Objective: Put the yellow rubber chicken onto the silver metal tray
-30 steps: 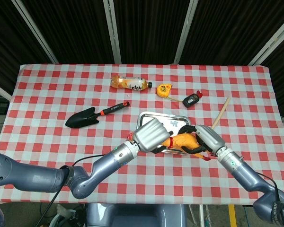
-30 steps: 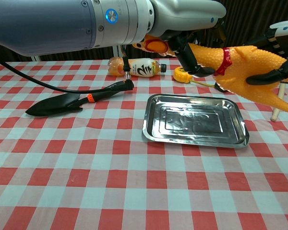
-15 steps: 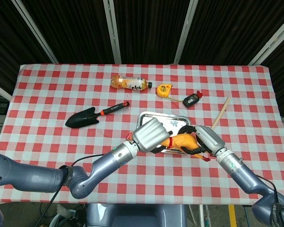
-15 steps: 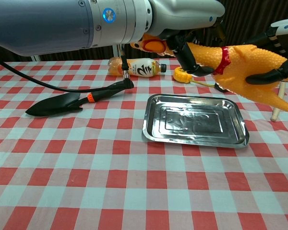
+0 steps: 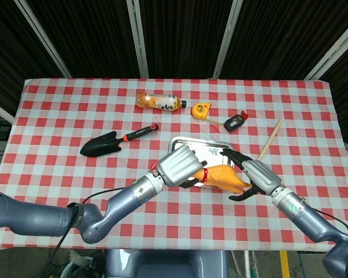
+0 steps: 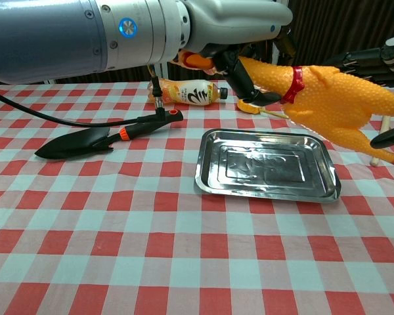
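Yellow rubber chicken (image 6: 328, 105), red collar at neck: held in the air above the silver metal tray (image 6: 266, 164), clear of it. Left hand (image 5: 177, 165): fingers clamped round the chicken's neck. Right hand (image 5: 256, 176): fingers spread apart by the chicken's body, holding nothing. Tray rests on red-checked tablecloth (image 5: 58, 121); garden trowel (image 5: 113, 141) lies well to its left.

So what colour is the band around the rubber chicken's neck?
Red; the band on the rubber chicken shows best in the chest view.
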You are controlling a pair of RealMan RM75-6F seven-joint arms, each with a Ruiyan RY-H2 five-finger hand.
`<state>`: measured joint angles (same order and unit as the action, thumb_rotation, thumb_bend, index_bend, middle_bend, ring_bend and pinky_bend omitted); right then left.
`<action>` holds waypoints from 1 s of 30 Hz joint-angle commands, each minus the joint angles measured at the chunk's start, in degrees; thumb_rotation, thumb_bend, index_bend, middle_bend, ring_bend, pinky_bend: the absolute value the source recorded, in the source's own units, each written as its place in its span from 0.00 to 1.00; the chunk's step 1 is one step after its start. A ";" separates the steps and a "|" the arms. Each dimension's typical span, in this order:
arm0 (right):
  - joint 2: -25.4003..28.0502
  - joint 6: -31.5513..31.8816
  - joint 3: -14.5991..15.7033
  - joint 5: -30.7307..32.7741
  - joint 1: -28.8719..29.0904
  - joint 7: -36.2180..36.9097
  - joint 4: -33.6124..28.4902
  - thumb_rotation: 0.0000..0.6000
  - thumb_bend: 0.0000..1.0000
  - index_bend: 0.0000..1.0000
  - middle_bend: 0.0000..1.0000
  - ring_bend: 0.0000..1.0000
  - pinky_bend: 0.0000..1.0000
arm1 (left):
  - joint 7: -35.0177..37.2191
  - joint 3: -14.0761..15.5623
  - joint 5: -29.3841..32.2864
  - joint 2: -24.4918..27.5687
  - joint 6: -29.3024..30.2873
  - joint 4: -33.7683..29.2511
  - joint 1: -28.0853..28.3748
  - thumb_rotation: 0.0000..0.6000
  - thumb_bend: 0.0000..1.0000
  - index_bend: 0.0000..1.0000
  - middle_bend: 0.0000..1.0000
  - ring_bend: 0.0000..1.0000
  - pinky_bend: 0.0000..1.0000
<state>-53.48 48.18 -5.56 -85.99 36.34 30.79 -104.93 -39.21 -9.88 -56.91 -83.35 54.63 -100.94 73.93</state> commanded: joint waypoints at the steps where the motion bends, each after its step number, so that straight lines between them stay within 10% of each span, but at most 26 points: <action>1: 0.22 1.71 0.55 -0.33 -1.15 -1.83 0.23 1.00 0.15 0.00 0.01 0.00 0.11 | 0.78 0.45 -1.15 0.26 0.53 -0.15 -0.91 1.00 0.62 0.70 0.69 0.60 0.67; 14: 6.42 7.60 3.39 -4.33 -5.93 2.54 1.81 1.00 0.15 0.00 0.01 0.00 0.11 | 10.94 3.88 -10.45 -0.12 2.39 4.19 -7.43 1.00 0.60 0.69 0.68 0.60 0.67; 30: 5.49 17.05 2.61 -4.82 -10.34 8.93 5.64 1.00 0.15 0.00 0.01 0.00 0.11 | 29.98 2.36 -12.07 -12.66 -2.76 27.84 -11.67 1.00 0.53 0.63 0.63 0.54 0.58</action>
<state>-47.90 65.15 -2.88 -90.89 26.10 39.67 -99.37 -11.74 -6.20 -70.51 -93.40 54.08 -76.13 62.38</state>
